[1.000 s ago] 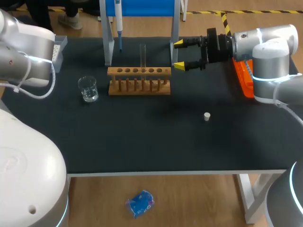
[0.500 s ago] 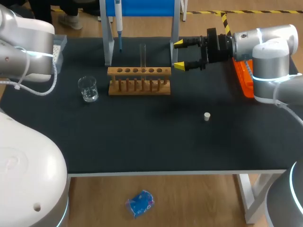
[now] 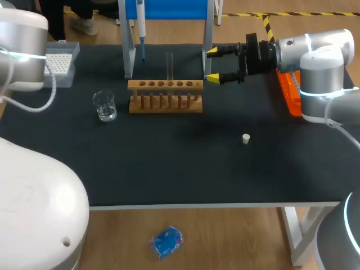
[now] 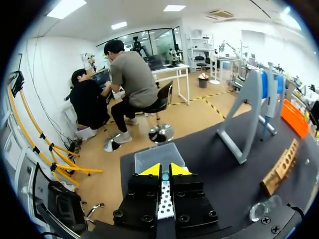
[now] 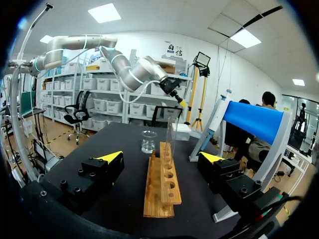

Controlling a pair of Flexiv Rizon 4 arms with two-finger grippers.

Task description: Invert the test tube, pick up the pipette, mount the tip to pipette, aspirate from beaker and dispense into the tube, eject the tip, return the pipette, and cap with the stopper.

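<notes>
Arms stand well apart at opposite ends of the table point(image 3: 169, 169). Our right arm point(image 3: 320, 56) enters from the right with its wrist held level above the far edge, and the right gripper point(image 3: 214, 65) points sideways at the wooden rack point(image 3: 165, 95). Its fingers are spread wide and hold nothing. In the right wrist view the rack and the test tube point(image 5: 171, 133) lie ahead of the gripper, in line with the gap between the yellow tips. The test tube point(image 3: 169, 66) stands upright in a rack hole, apart from both fingers. Our left arm point(image 3: 22, 50) is raised over the far left corner, and the left gripper point(image 4: 164, 171) points down over the tip box point(image 4: 158, 155). Its fingers are drawn together, only a narrow slit between the tips, with something small gripped. The pipette point(image 3: 140, 28) hangs on the blue stand point(image 3: 169, 8) behind the rack. The beaker point(image 3: 104, 106) sits just left of the rack. The stopper point(image 3: 246, 138) lies alone on the table, right of the rack and nearer to us.
</notes>
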